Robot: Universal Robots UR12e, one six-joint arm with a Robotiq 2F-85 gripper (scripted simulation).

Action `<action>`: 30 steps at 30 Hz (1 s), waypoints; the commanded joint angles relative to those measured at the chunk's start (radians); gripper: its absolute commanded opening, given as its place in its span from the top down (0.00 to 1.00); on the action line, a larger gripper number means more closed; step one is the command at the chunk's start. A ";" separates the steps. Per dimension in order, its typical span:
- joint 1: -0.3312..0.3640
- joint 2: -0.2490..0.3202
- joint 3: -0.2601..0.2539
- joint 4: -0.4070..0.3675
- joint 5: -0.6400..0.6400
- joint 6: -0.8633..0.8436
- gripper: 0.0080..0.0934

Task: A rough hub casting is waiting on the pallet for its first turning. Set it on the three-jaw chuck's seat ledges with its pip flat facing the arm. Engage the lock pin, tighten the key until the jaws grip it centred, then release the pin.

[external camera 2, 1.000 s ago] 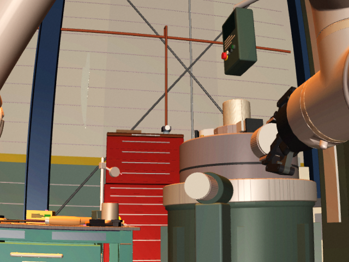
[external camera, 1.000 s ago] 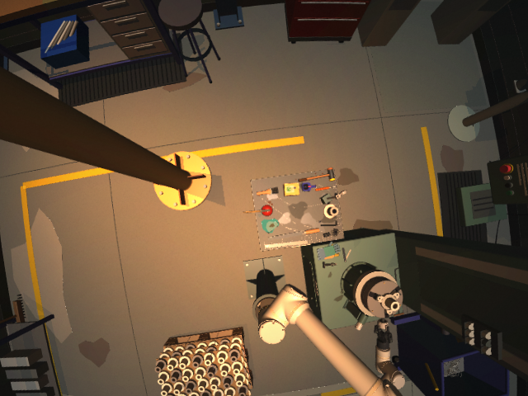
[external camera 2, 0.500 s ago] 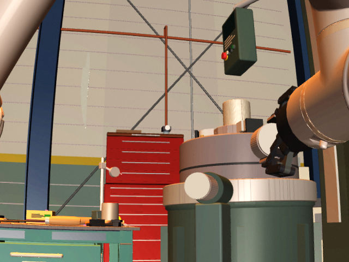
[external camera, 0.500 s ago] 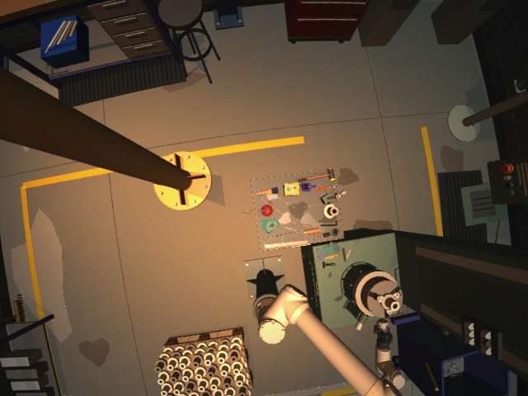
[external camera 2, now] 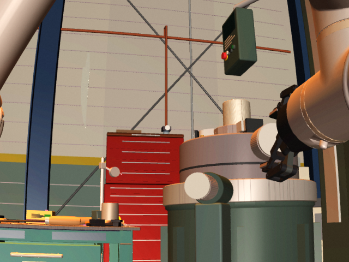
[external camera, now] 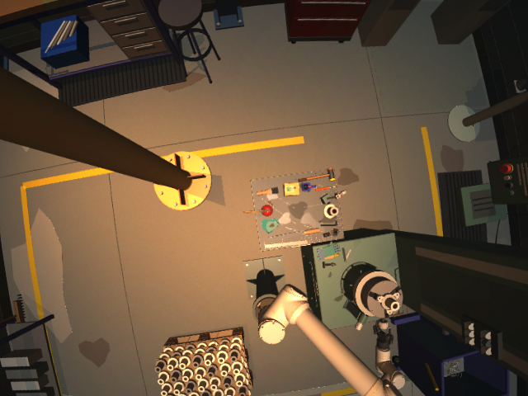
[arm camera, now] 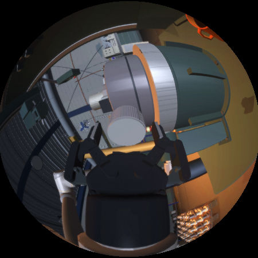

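Note:
A knurled key knob (arm camera: 125, 125) (external camera 2: 262, 141) sticks out of the side of the grey three-jaw chuck (arm camera: 129, 83) (external camera 2: 220, 153) (external camera: 377, 294), right in front of my fingers. The pale hub casting (external camera 2: 236, 112) (external camera: 391, 302) (arm camera: 96, 101) sits on top of the chuck among the jaws. A second knurled knob, the lock pin (external camera 2: 203, 186), projects from the green housing lower down. My gripper (arm camera: 126, 134) (external camera 2: 277, 166) (external camera: 382, 330) is at the key knob with its fingers spread on either side of it, open and holding nothing.
The green lathe headstock (external camera: 354, 281) (arm camera: 197, 91) carries the chuck, with the dark bed (external camera: 465, 273) running off beside it. A pallet of stacked castings (external camera: 204, 362) stands near the arm's base. Tools lie on a green workbench beyond.

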 commanded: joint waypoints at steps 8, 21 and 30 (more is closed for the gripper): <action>-0.001 0.000 -0.002 0.001 -0.001 0.000 0.00; -0.019 0.011 -0.024 0.012 -0.019 0.000 0.00; -0.043 0.027 -0.057 0.029 -0.043 0.000 0.00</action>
